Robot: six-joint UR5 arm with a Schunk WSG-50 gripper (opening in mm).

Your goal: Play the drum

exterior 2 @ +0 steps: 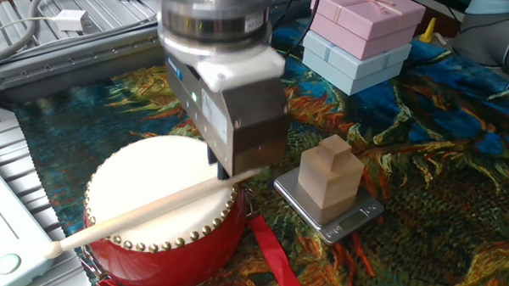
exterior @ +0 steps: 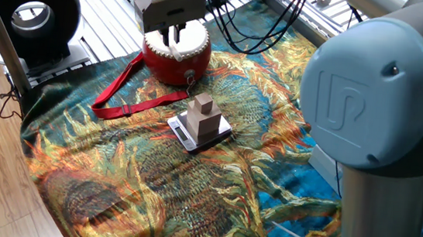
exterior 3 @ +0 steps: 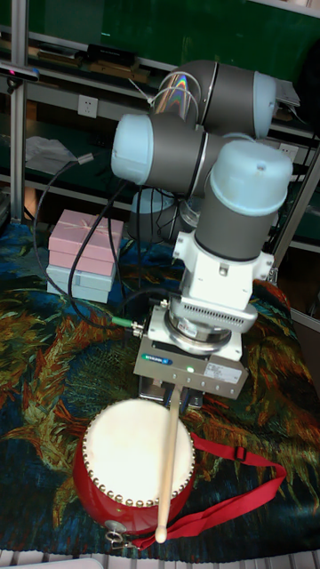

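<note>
I count: one red drum (exterior 2: pixel 159 216), one wooden drumstick (exterior 2: pixel 146 211), one red strap (exterior: pixel 131 99), one stepped wooden block (exterior 2: pixel 330 176) on one small scale (exterior 2: pixel 350 219), two stacked gift boxes (exterior 2: pixel 363 35) (pink over blue), one black ring fan (exterior: pixel 29 11).

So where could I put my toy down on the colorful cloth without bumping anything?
The near half of the cloth, below the scale holding the wooden block, lies bare. It is crowded at the far end: the drum, its red strap, and the gripper holding the drumstick over it.
</note>
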